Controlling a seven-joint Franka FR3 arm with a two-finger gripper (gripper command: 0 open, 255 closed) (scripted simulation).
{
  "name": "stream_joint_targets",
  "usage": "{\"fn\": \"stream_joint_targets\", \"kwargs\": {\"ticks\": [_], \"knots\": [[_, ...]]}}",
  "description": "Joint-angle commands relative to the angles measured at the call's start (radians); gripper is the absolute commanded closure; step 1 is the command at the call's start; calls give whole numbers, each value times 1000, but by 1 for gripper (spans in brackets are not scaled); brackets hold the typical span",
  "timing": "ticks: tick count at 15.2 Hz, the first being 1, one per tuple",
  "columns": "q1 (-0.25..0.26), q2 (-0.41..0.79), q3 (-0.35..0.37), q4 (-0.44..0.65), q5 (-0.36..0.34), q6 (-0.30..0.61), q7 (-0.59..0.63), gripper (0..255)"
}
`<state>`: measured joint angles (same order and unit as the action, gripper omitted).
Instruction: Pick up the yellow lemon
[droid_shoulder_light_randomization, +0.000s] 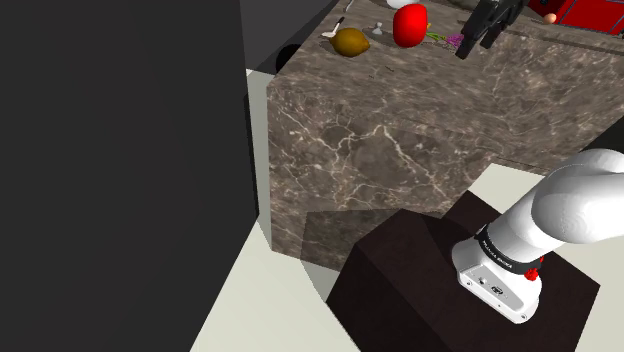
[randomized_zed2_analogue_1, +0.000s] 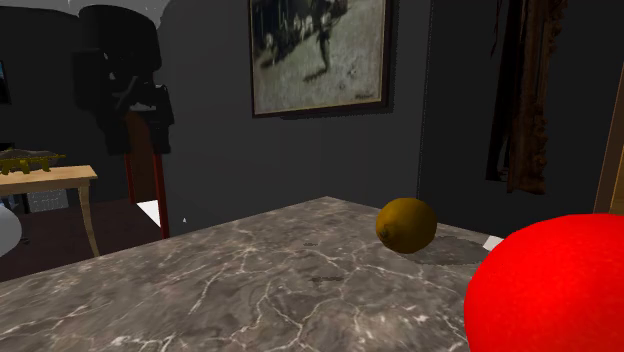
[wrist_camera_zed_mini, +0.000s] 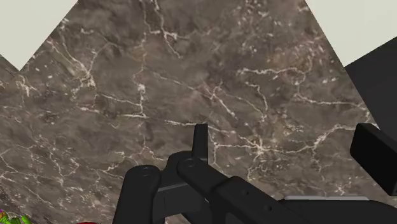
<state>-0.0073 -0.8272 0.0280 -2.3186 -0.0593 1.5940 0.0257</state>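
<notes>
Lemon, dull yellow-brown, sits near the marble counter's left edge, long axis roughly left-right in the shoulder view, just left of a red round object. Gripper is spread, hovering right of both. Dark walls, framed picture.

Your arm presents a smooth, rounded white shell. At its 7 o'clock end you have a black band with white lettering, a white flange with small dark screws and a dark logo, and a red dot. Your gripper is all black, blocky.
</notes>
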Motion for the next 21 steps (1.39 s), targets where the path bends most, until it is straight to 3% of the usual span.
{"fn": "stream_joint_targets", "kwargs": {"ticks": [1, 11, 21], "knots": [[0, 0, 0, 0, 0, 0, 0, 0], [40, 409, -141, 247, 58, 128, -218, 0], [54, 858, -224, 658, 220, 93, -449, 0]]}}
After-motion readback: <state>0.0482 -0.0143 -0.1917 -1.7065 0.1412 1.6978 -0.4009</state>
